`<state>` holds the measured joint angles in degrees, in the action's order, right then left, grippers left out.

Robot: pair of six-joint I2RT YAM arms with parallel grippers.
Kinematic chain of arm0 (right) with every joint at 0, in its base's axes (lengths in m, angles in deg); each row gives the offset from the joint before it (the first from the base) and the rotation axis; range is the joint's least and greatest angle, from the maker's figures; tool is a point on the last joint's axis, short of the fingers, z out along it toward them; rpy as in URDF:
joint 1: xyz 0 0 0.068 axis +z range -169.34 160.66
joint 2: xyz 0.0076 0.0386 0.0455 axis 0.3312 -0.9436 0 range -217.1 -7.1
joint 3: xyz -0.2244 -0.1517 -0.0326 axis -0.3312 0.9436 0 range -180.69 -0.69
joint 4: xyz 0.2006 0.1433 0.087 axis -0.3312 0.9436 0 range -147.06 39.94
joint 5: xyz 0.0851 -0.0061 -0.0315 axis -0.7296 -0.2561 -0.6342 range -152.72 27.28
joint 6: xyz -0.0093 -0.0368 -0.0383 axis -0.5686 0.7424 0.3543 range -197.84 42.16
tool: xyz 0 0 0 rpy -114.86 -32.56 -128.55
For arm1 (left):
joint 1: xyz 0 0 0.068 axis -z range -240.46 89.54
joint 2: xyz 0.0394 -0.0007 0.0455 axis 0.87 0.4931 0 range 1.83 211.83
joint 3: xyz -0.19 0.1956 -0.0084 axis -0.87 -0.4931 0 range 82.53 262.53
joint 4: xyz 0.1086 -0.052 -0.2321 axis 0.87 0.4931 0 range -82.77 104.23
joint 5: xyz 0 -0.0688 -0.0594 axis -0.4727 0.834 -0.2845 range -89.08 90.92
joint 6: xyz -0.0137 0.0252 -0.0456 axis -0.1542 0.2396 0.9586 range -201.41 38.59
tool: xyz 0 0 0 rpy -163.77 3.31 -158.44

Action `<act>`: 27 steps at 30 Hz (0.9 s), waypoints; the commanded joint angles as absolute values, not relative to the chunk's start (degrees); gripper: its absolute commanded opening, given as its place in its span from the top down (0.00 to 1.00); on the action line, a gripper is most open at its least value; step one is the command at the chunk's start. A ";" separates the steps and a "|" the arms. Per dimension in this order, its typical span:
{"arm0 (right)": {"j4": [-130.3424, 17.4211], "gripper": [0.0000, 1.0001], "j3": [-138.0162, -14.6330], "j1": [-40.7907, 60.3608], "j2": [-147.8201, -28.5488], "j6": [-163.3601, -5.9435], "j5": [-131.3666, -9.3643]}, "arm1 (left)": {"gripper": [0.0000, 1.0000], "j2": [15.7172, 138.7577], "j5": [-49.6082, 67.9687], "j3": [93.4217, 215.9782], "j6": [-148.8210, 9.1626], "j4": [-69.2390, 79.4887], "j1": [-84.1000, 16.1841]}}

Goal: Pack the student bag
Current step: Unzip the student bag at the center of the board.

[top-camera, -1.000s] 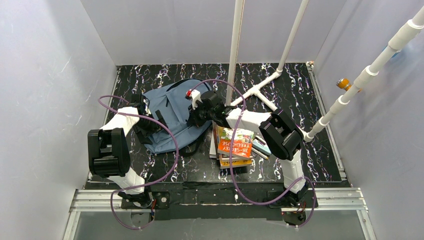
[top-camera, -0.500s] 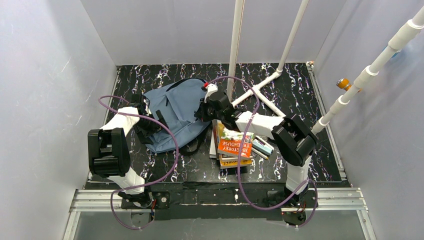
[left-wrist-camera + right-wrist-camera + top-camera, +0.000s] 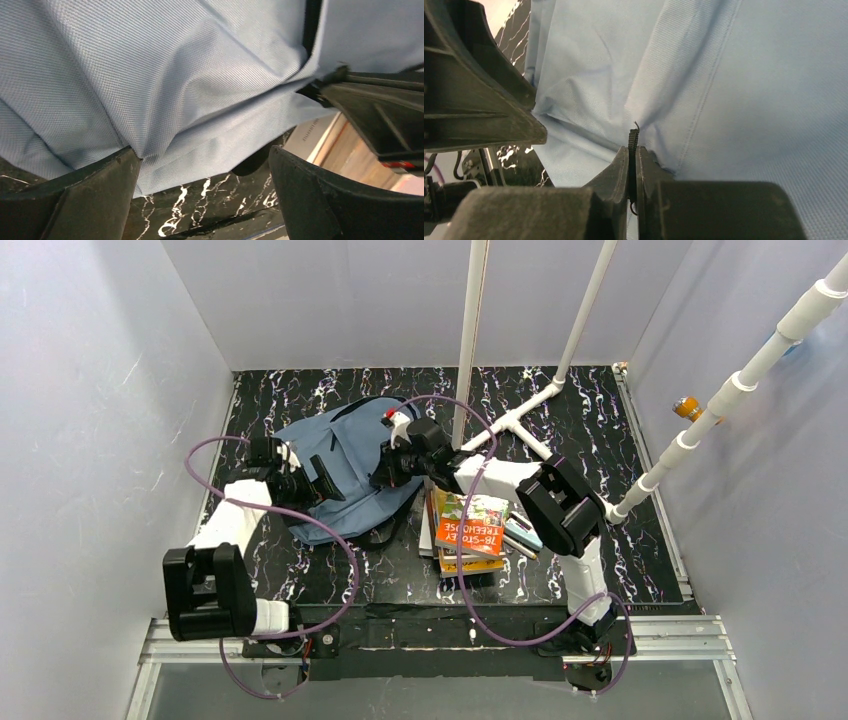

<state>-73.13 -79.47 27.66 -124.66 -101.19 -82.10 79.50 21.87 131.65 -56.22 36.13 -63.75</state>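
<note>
Soft slate-blue fabric backpack [image 3: 352,455] lies flat on the black marble-pattern tabletop [image 3: 600,430], left of centre, w/ dark straps [image 3: 378,536] trailing off its near edge. Both arms reach in over it from opp. sides.

Left gripper [image 3: 325,486] is over the bag's left-centre part, pointing right. In the left wrist view its two black fingers [image 3: 90,200] are spread wide. Blue cloth bulges down btwn them and touches the inner edge of the left-hand one. Nothing is pinched, so it's released. A dark zipper line [image 3: 311,25] runs up the cloth at top right of that view.

Right gripper [image 3: 388,472] is at the bag's right side, pointing left, close to the left one but apart from it. In the right wrist view its fingertips [image 3: 621,165] are pressed tight together on a thin black ribbed tab [image 3: 633,137] that pokes up out of a seam. The cloth puckers around the pinch, so it's clenched on that tab. Whether the tab is a zipper pull or a bit of zipper tape, can't tell.

Just right of the bag, on the near side, is a stack of books [image 3: 470,530], top one w/ an orange and green cover, edges not squared up. Can't tell if the stack touches the bag. A white plastic pipe frame [image 3: 520,420] stands behind the stack, toward the far wall.
</note>
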 commanded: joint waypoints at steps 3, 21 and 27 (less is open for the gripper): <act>-72.00 0.77 -82.46 29.44 -124.79 -98.52 -87.44 | 0.09 78.79 33.41 127.54 -47.74 31.12 -63.14; -44.19 0.38 -94.52 28.85 -124.29 -69.02 -77.69 | 0.09 86.48 27.28 129.08 -52.05 37.82 -63.09; -40.79 0.35 -96.99 25.81 -125.07 -64.85 -84.88 | 0.09 87.18 27.32 128.94 -52.64 38.19 -63.07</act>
<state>-45.26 -93.03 28.25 -125.60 -70.55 -80.68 86.80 29.26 128.49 -50.54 34.36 -63.22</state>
